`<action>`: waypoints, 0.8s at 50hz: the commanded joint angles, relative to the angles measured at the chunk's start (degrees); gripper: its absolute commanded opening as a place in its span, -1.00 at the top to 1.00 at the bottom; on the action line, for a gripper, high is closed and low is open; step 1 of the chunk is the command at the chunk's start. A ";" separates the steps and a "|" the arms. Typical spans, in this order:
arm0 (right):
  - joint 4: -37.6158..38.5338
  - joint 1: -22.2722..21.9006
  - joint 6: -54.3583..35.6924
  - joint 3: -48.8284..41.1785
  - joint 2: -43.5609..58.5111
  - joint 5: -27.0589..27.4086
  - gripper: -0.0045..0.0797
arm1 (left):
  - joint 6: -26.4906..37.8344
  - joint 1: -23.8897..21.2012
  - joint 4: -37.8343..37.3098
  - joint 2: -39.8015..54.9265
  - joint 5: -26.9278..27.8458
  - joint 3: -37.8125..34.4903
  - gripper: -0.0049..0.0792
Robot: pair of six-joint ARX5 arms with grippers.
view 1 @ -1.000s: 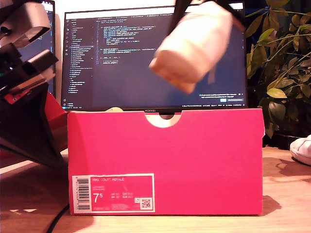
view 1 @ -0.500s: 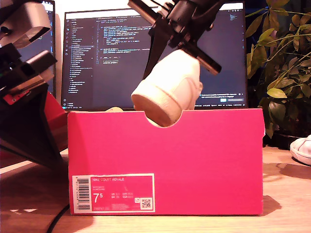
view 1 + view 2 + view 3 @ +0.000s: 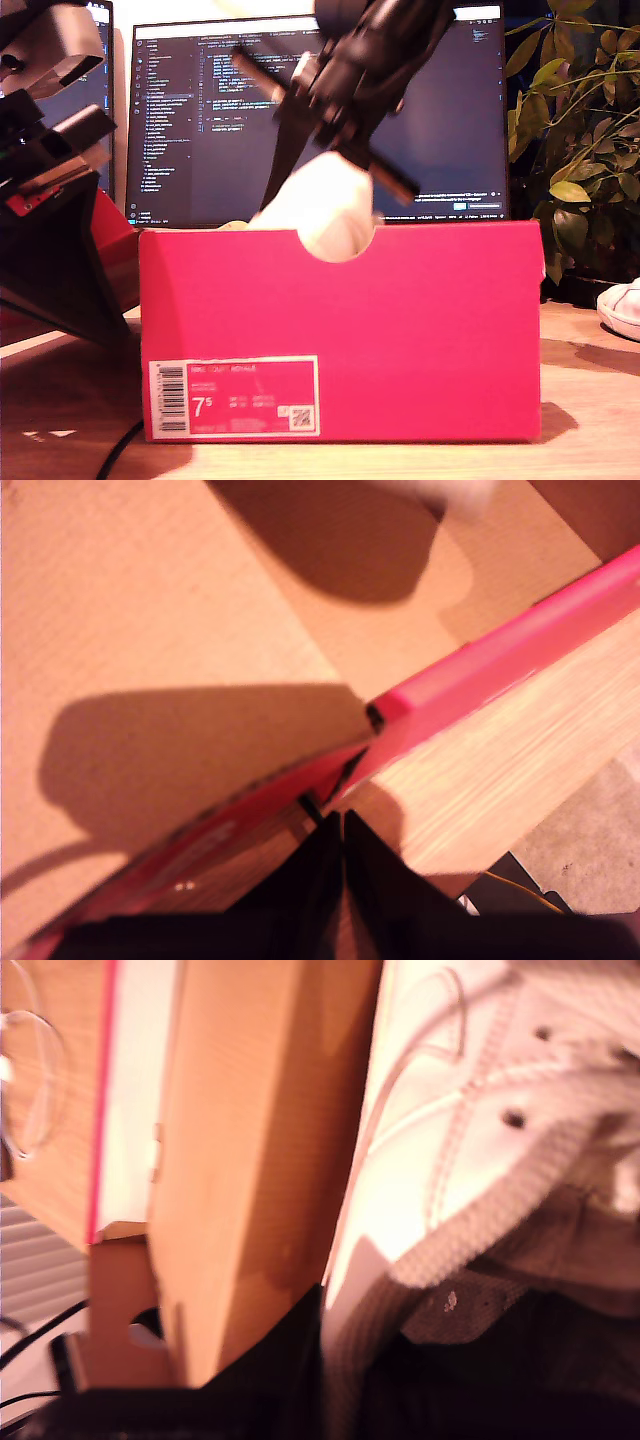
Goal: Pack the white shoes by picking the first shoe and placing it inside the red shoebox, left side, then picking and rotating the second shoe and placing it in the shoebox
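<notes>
The red shoebox stands in the middle of the exterior view, label and notch facing the camera. My second gripper reaches down from above, shut on a white shoe. The shoe is tilted and partly below the box rim, showing through the notch. In the second wrist view the laced shoe fills the jaws of that gripper, beside the box's inner cardboard wall. My first gripper is shut on nothing above the box's red rim. The other white shoe lies at the exterior view's right edge.
A lit monitor stands close behind the box. A leafy plant is at the exterior view's right. A black and grey arm crowds the exterior view's left, with a cable on the wooden table.
My second gripper has come down and toward the exterior view's left with the white shoe, from high in front of the monitor to partly inside the box. The arm at the left has not moved.
</notes>
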 commanded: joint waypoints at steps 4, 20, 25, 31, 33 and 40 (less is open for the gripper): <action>2.60 0.72 0.77 0.83 -0.92 1.97 0.92 | 0.57 -0.20 0.66 0.26 -0.15 0.17 0.93; 2.99 1.60 4.37 0.83 -0.92 6.19 0.92 | 0.98 -0.20 1.49 0.26 -0.15 0.20 0.93; 3.04 2.58 4.39 0.83 -0.92 6.19 0.92 | 1.42 -0.20 1.57 0.26 -0.15 0.20 0.93; 3.10 3.85 5.09 0.83 -0.92 6.23 0.92 | 1.42 -0.20 1.55 0.26 -0.13 0.20 0.93; 3.30 4.22 5.49 0.83 -0.92 6.56 0.92 | 1.42 -0.20 1.55 0.26 -0.13 0.20 0.93; 3.28 5.11 5.73 0.83 -0.92 8.61 0.89 | 1.42 -0.20 1.53 0.26 -0.11 0.20 0.93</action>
